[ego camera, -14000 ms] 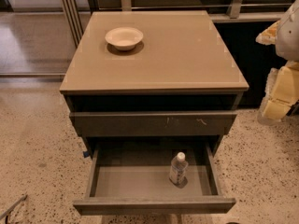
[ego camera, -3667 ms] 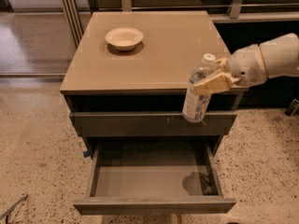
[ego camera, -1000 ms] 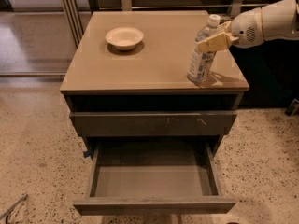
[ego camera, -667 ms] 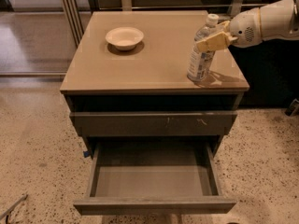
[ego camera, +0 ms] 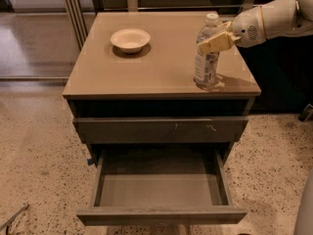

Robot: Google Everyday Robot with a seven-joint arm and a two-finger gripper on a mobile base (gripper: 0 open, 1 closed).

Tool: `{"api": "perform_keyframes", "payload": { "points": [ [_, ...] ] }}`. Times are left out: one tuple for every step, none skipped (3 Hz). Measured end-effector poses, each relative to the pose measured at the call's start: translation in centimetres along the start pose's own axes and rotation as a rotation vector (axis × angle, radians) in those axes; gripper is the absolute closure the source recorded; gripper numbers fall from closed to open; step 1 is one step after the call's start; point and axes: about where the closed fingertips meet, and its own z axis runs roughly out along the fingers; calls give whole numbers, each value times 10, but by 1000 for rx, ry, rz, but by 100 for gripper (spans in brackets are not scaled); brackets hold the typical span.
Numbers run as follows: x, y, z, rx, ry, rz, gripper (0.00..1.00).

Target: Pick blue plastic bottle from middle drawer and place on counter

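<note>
The blue plastic bottle (ego camera: 206,58), clear with a white cap, stands upright on the counter (ego camera: 146,70) near its right front corner. My gripper (ego camera: 215,42) reaches in from the right at the bottle's shoulder. Its cream fingers (ego camera: 213,44) are closed around the bottle. The middle drawer (ego camera: 159,190) is pulled out below, and its grey floor holds nothing.
A cream bowl (ego camera: 130,39) sits on the counter at the back left. A closed drawer front with small white scratches (ego camera: 161,129) is above the open drawer. Speckled floor surrounds the cabinet, with metal rails behind.
Since a second ago the bottle, still in my grip, has straightened from a slight tilt and rests on the counter. Earlier it stood upright in the drawer, then was carried up.
</note>
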Motion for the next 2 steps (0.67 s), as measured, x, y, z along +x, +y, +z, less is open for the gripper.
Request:
{"api": "perform_keyframes", "payload": {
  "points": [
    [0, 0, 0, 0, 0, 0, 82],
    [0, 0, 0, 0, 0, 0, 59]
  ]
}}
